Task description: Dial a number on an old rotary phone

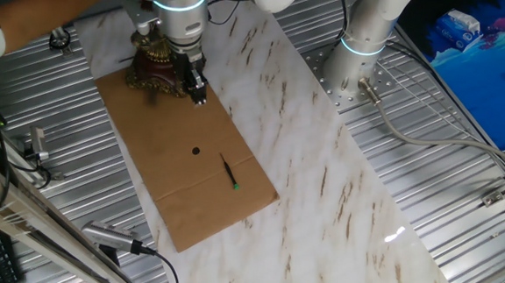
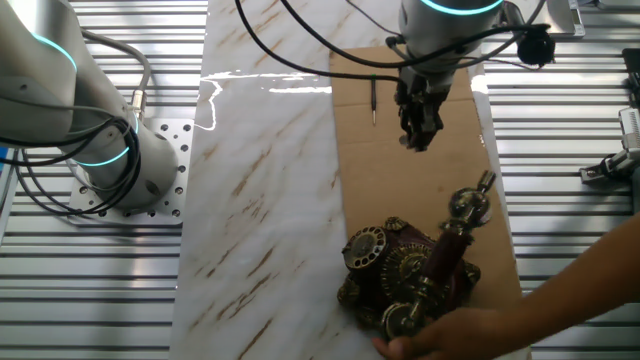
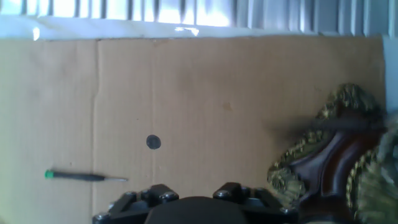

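The dark red-brown, gold-trimmed rotary phone [image 2: 410,275] lies just beyond the empty two-finger gripper [image 2: 418,132], whose gap I cannot tell

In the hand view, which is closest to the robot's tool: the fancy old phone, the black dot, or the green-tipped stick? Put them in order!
Seen from the hand view, measured from the tool:
1. The old rotary phone, just right of it.
2. The black dot, on the cardboard, above and slightly left.
3. The green-tipped stick, far left on the cardboard.
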